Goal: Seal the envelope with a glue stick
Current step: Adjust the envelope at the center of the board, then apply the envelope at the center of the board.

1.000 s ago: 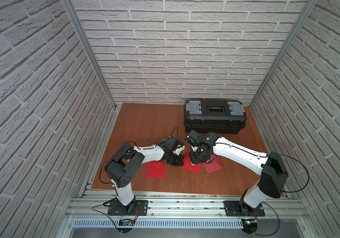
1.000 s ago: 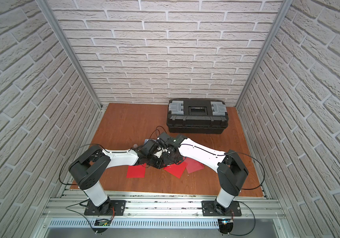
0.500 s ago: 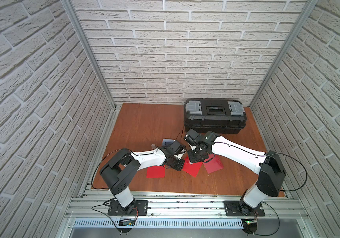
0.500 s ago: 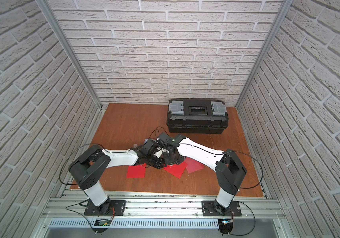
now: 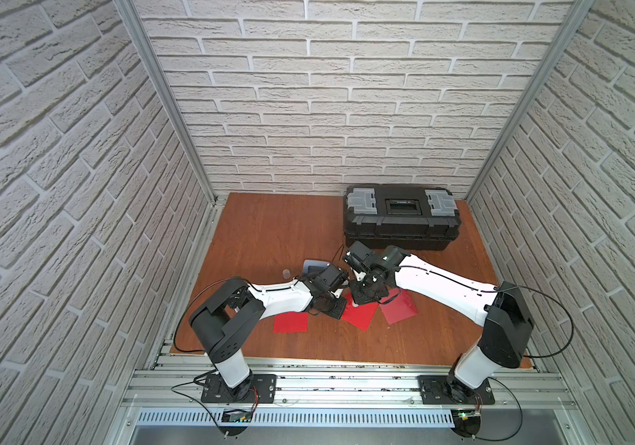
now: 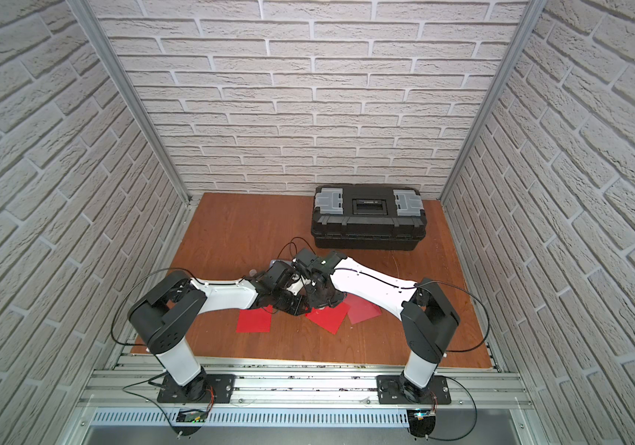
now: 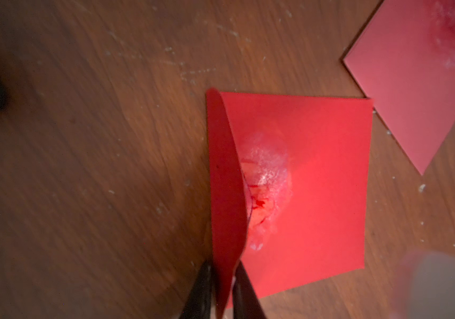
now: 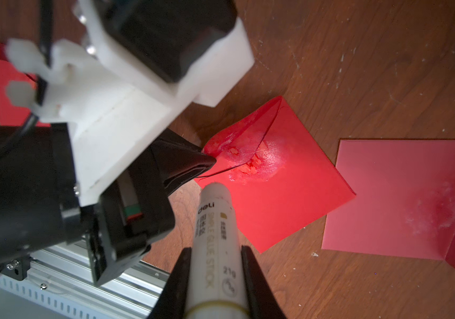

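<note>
Now: left gripper (image 7: 223,266) pinches the raised flap (image 7: 226,193) of the red envelope (image 7: 317,179), mid-table (image 5: 269,231), toward the front edge. Right gripper (image 8: 215,250) clamps the glue stick (image 8: 215,221), its tip at the envelope's edge; contact uncertain. Judgement: hold flap clear, dab lightly beside the existing glue patch (image 7: 270,171), fold down. Toolbox (image 5: 400,219), back right corner: lid closed, contents unseen.

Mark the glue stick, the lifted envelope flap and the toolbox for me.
glue stick (image 8: 215,237): right wrist view, printed barrel.
envelope flap (image 7: 225,179): left wrist view, middle of raised flap.
toolbox (image 5: 400,231): a top view, front wall.
</note>
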